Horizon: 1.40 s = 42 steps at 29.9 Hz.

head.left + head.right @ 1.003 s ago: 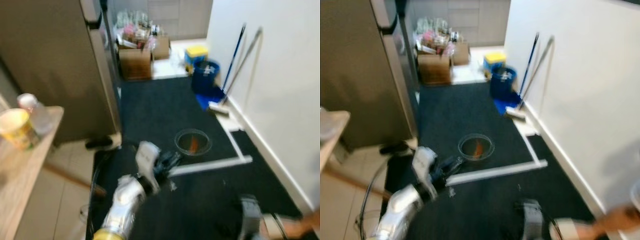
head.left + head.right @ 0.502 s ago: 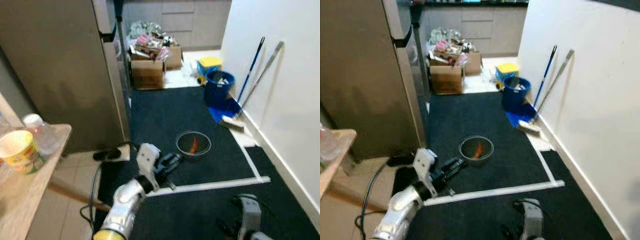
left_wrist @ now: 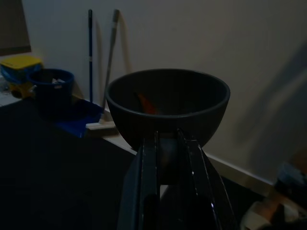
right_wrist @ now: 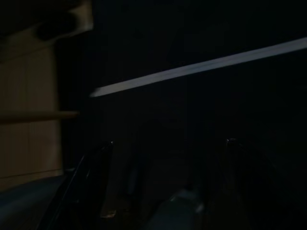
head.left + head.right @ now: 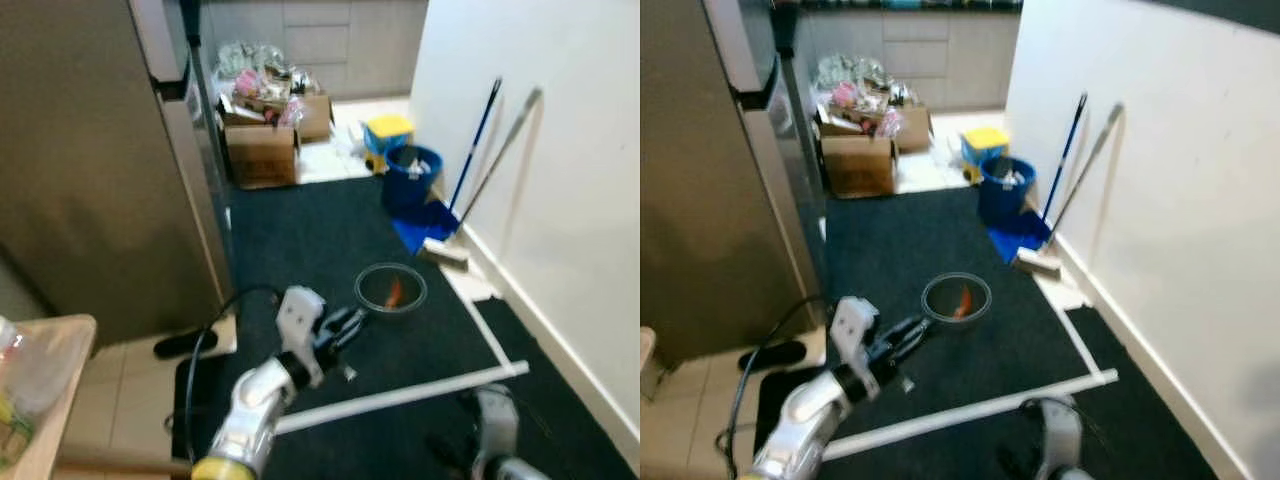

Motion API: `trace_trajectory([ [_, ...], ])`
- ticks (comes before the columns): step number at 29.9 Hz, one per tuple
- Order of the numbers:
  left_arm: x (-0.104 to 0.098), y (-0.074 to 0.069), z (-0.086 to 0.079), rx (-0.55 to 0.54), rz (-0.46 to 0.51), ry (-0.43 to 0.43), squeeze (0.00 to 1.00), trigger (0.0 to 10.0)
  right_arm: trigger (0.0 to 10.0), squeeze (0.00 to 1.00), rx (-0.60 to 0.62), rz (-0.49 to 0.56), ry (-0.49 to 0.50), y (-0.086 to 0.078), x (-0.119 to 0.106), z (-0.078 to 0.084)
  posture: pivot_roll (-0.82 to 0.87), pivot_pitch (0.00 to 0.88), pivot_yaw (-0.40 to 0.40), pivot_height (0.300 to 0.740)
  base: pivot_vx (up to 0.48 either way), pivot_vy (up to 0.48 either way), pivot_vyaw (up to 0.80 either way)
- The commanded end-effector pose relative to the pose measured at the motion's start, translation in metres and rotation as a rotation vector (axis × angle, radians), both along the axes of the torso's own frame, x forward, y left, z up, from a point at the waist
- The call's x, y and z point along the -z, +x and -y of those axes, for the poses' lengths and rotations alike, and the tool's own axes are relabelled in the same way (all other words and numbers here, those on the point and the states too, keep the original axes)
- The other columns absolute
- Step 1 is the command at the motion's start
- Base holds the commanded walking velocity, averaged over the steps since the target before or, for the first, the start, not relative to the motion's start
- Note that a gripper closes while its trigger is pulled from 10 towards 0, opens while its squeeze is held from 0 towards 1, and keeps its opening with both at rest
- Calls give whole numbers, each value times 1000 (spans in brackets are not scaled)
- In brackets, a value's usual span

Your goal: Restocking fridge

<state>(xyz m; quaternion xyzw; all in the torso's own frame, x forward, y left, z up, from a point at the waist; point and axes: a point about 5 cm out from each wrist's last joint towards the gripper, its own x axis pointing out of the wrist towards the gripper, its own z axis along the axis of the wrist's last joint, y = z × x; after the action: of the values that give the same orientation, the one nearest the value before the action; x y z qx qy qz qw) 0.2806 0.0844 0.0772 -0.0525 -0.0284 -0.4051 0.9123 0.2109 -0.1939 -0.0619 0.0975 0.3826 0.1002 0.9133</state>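
1. A narrow kitchen passage: a dark carpet (image 5: 320, 240) covers the floor in the middle of the frame, a white wall (image 5: 560, 160) runs down the right side, and the tall fridge (image 5: 90, 170) takes up the upper left, its door looking closed.

2. The left pincer (image 5: 345, 322), low centre in the left eye view, is pressed together on the lower wall of a dark bowl (image 5: 391, 290) with something orange in it. The bowl is carried level and out ahead of the body, probably so the contents stay put while the robot walks to the fridge.

3. In the left wrist view the bowl (image 3: 167, 106) sits upright just beyond the two black fingers (image 3: 148, 191), which pinch its lower wall.

4. The right pincer (image 5: 490, 425) hangs at the bottom right; its wrist view is very dark, and the fingers appear spread with nothing between them.

5. A tabletop (image 5: 45, 400) corner at the lower left carries a clear plastic bottle (image 5: 35, 365).

6. At the top centre stands a cardboard box (image 5: 262, 150) of packets; a blue bucket (image 5: 412, 175) and a broom (image 5: 470, 170) lean by the wall, stored out of the way.

7. No brand, label or writing can be read; the pictures are too soft.
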Motion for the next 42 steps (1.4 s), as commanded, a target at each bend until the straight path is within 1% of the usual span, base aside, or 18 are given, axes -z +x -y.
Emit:
trace_trajectory([
  [1, 2, -1, 4, 15, 0, 5, 0, 10000, 10000, 0, 17, -2, -24, -1, -1, 11, -17, 4, -8, 740, 319, 0, 0],
  [18, 4, -4, 4, 14, -5, -1, 0, 10000, 10000, 0, 14, -6, -38, -3, 0, 11, -14, 19, -6, 740, 318, 0, 0],
  [42, 5, -5, 7, 31, -6, -2, 0, 10000, 10000, 0, 26, 1, -24, -3, 0, 12, -22, 24, -1, 740, 312, 0, 0],
])
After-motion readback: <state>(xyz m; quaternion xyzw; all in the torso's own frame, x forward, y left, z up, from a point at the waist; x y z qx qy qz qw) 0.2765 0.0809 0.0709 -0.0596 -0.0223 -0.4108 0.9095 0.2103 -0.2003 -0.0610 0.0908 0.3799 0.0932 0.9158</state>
